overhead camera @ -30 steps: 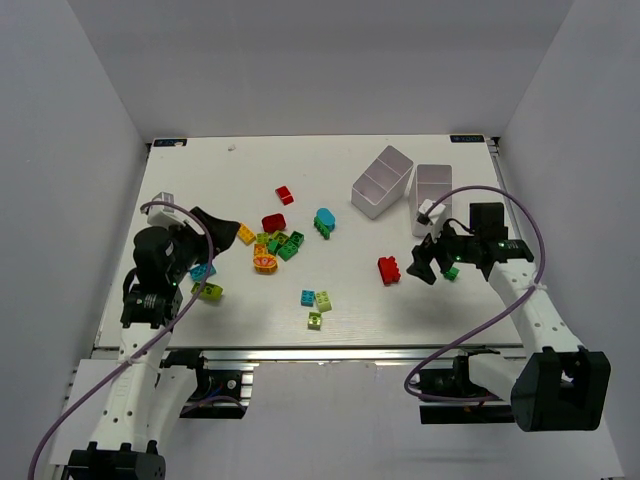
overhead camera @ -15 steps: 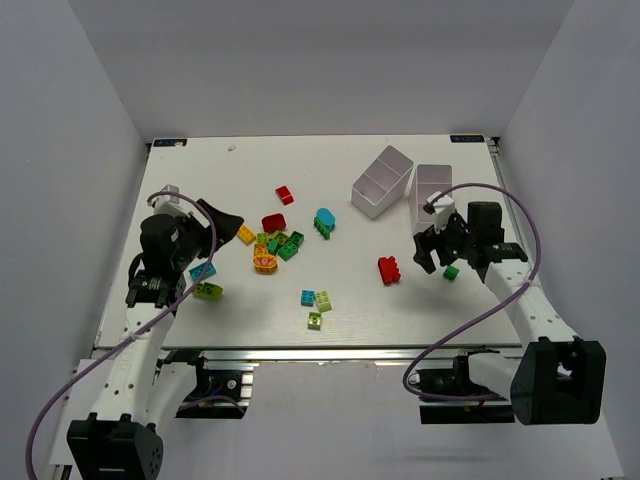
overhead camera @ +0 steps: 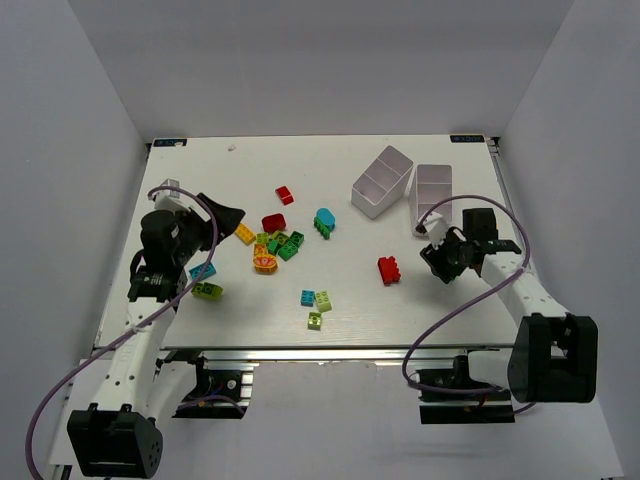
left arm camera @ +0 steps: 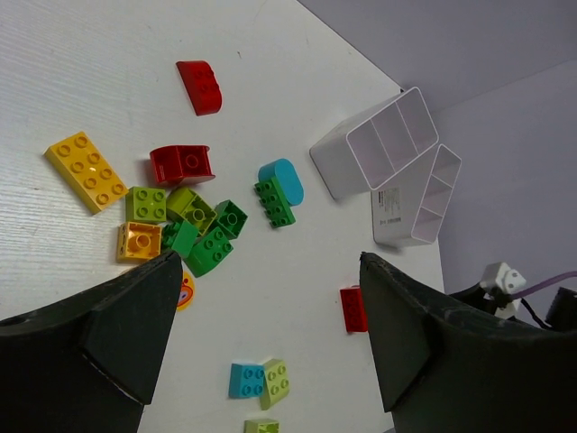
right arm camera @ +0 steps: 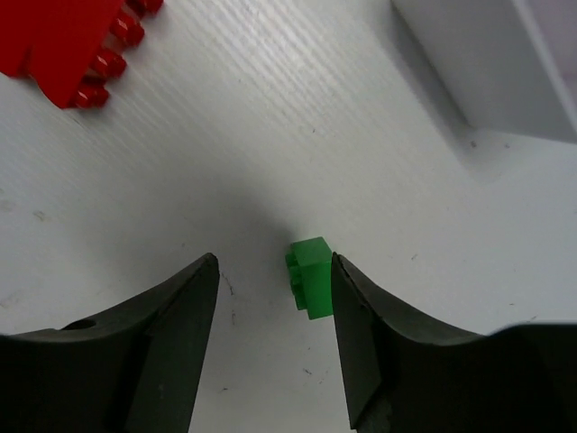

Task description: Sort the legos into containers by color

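Centring comes first; my right claw [right arm camera: 272, 271] hangs spread open around the small green studded plastic brick [right arm camera: 311, 277], which sits on the white counter [right arm camera: 225, 144] close against one finger; I should shift sideways, lower, then pinch squarely.

Bright, even overhead light, sharp views; soft shadow beneath the right pincer [right arm camera: 273, 271].

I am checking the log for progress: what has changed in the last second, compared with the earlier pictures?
The right end effector moved over the small green brick, which now sits on the table between its open fingers, not gripped. The left end effector drifted slightly toward the far edge, open and empty. The other bricks and both trays stayed put.
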Controlling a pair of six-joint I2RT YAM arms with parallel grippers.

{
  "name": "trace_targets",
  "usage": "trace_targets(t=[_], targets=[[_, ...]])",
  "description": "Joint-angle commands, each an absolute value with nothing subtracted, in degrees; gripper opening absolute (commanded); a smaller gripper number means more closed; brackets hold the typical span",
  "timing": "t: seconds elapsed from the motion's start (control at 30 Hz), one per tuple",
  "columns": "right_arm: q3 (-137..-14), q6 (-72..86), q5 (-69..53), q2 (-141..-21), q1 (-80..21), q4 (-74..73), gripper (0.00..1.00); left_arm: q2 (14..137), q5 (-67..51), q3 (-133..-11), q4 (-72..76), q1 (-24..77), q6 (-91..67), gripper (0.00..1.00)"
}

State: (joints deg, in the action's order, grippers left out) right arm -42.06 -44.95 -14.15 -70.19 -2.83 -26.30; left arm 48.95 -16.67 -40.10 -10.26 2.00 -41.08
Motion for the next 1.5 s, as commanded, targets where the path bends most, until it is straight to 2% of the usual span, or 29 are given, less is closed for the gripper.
trace_targets(t=[0.0,0.23,0.53,0.93,1.27,1.47], targets=[[-42.7,-49.7,-12.0,-74.2,-1.5,-28.8,0.57,49.0,-18.0,-40.2,-8.7,2.0,-41.3,0.88],[-44.3,-50.1,-10.2,-79.2,-1.1,-28.6,0.56,48.9,-17.8,-41.0,-10.2,2.0,-40.7,0.88],[-43.9,-51.2,-9.5,-78.3,-0.9,-27.3,0.56,47.6,-17.8,-41.0,-12.0,2.0,-39.8,0.88],[-43.3,-56.9,-8.2,-74.4,-0.6,-27.7,0.72,44.4,-17.8,-38.5,-13.4,2.0,-40.1,0.88],[-44.9,-59.1,-7.8,-79.6,3.0,-29.2,0.74,44.9,-18.0,-37.9,-12.7,2.0,-40.1,0.88],[-45.5,-66.1,-12.3,-82.6,4.5,-31.8,0.72,46.2,-18.4,-38.0,-11.8,2.0,-40.3,0.88]])
